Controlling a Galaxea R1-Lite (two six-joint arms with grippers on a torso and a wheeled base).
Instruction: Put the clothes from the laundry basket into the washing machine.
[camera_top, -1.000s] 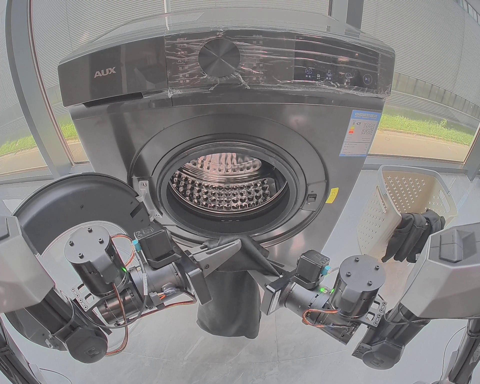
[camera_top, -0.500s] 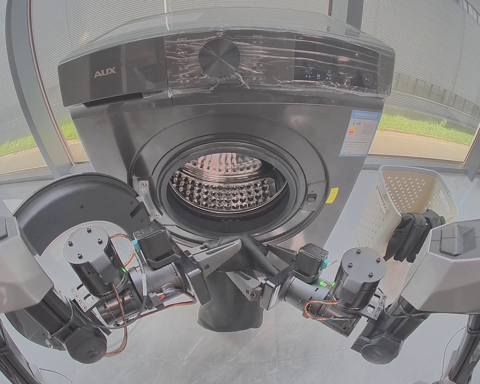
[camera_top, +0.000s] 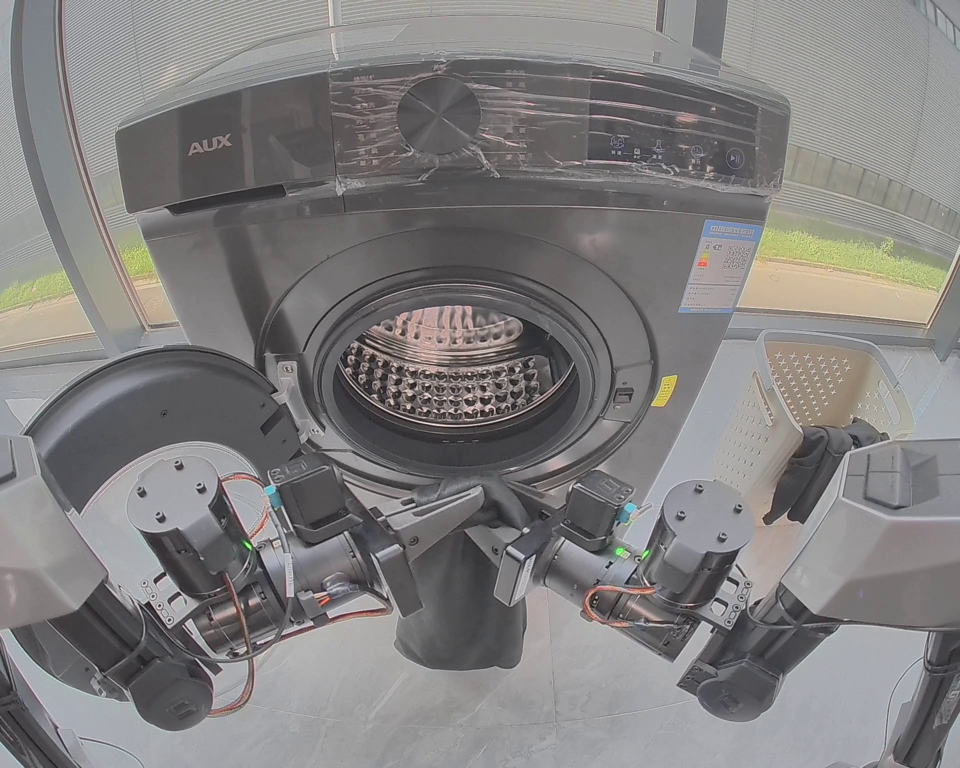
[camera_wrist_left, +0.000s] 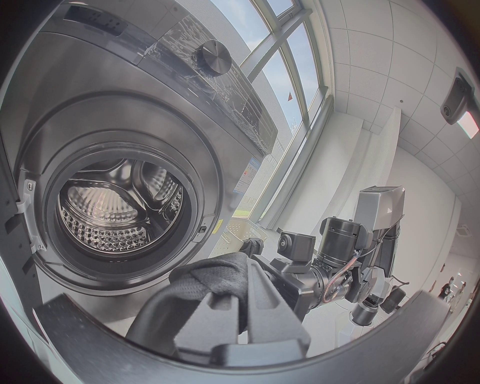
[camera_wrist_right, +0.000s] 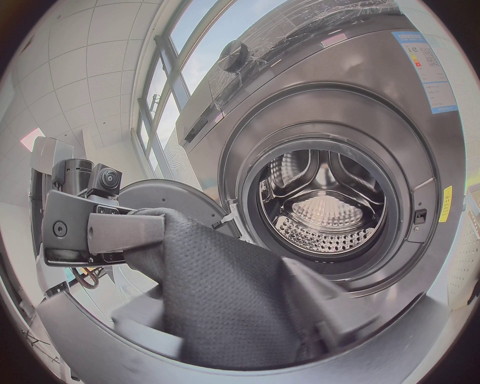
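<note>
1. Dark knit cloth fills the middle of the scene: a garment (camera_top: 460, 610) is clamped in the left pincer (camera_top: 470, 497). Its fingers are closed on the bunched top edge, and the rest hangs straight down below the pincer, outside the machine.
2. The right pincer (camera_top: 503, 520) meets the left one almost tip to tip. Its jaws are spread, with a fold of the same garment bulging between them.
3. Just beyond and above both pincers gapes the washing machine (camera_top: 450, 230), its perforated steel drum (camera_top: 455, 375) gleaming inside the round opening.
4. The machine's round door (camera_top: 150, 410) stands swung wide open to the left of the left pincer, behind that arm.
5. Well off to the right of the right pincer, the white laundry basket (camera_top: 800, 390) stands on the floor beside the machine. A second dark garment (camera_top: 820, 470) is draped over its near rim.
</note>
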